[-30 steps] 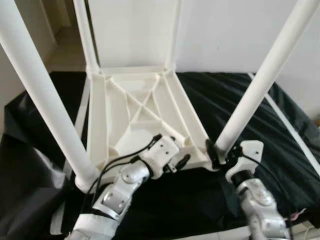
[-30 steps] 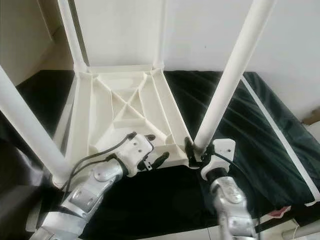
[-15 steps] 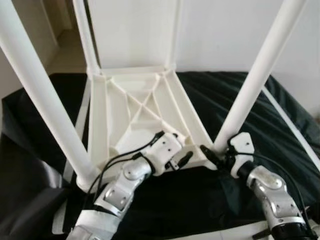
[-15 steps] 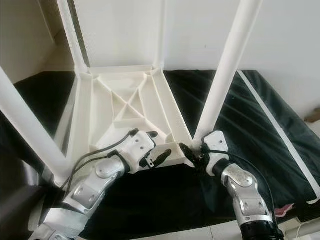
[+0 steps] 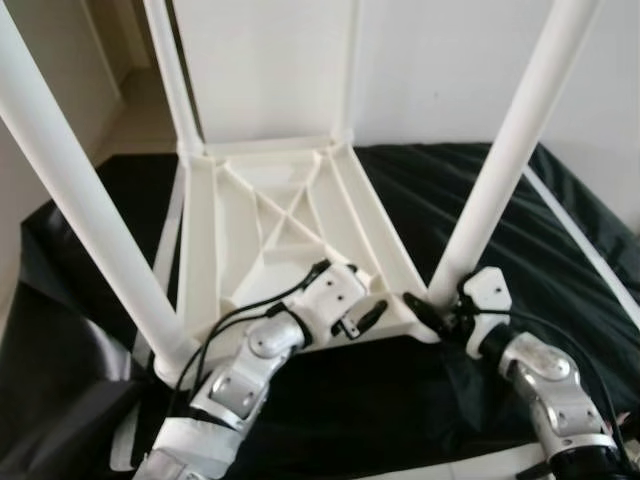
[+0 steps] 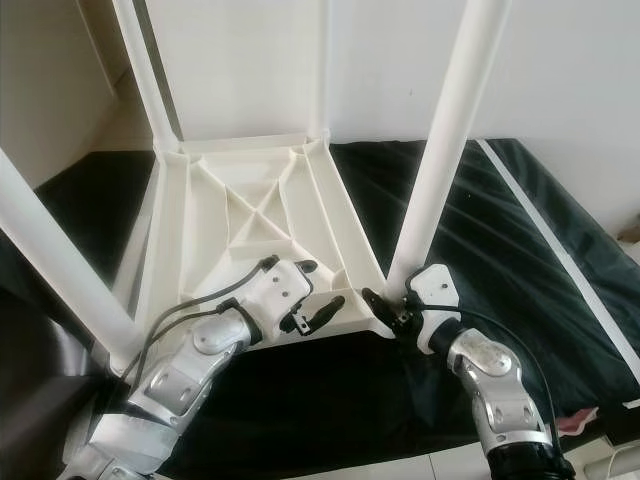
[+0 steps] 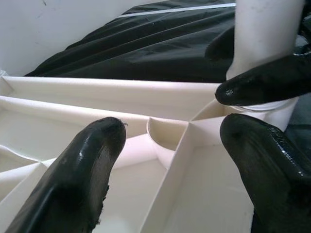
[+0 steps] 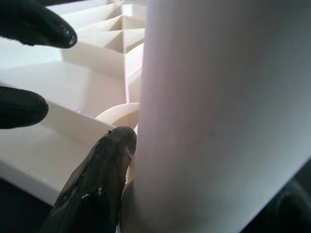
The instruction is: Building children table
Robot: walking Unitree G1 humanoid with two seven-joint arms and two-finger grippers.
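1. On the black cloth (image 6: 560,270) the white table top (image 6: 250,215) lies upside down, ribbed underside up, so the legs can go into its corner sockets; all four corners carry a leg standing up.
2. Near right leg (image 6: 445,150) rises from the near right corner of the table top, base in its socket, leaning a little to the right.
3. Right gripper (image 6: 392,310) sits at that leg's base, clenched around it: in the right wrist view one finger (image 8: 97,184) presses the leg's side just above the socket. Judgement: it is seating or steadying the leg.
4. Left gripper (image 5: 368,315) rests at the near edge of the table top, just beside the same corner, spread wide and holding nothing; in the left wrist view its fingers (image 7: 87,170) straddle a rib. Judgement: it braces the top while the leg is worked.
5. Near left leg (image 5: 85,200) stands at the near left corner, untouched.
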